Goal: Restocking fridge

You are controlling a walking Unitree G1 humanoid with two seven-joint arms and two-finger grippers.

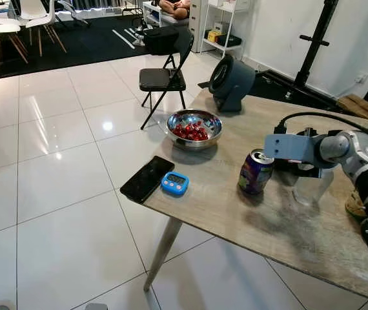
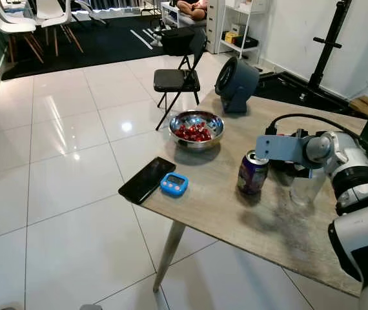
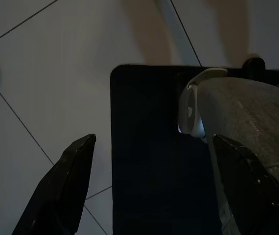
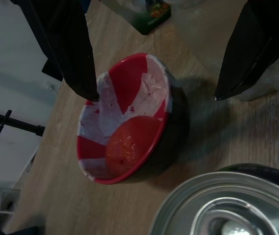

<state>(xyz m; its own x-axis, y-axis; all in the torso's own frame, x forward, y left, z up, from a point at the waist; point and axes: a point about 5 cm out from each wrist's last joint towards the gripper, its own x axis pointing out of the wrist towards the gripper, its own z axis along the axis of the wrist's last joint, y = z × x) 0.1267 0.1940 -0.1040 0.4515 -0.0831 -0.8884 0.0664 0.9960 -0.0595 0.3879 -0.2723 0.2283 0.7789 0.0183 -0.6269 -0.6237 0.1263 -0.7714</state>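
A purple drink can stands upright on the wooden table. My right gripper hovers just to its right, open, with nothing between its fingers. In the right wrist view the black fingers straddle a red-and-white bowl with a round orange-red bottom. The can's silver top lies close beneath the camera. A clear plastic cup stands beside the gripper. My left gripper hangs open over the tiled floor, beside a dark shape.
A steel bowl of red fruit, a black phone and a blue timer lie near the table's left edge. A grey fan stands at the far end, with a black folding chair to its left. White tiled floor lies to the left.
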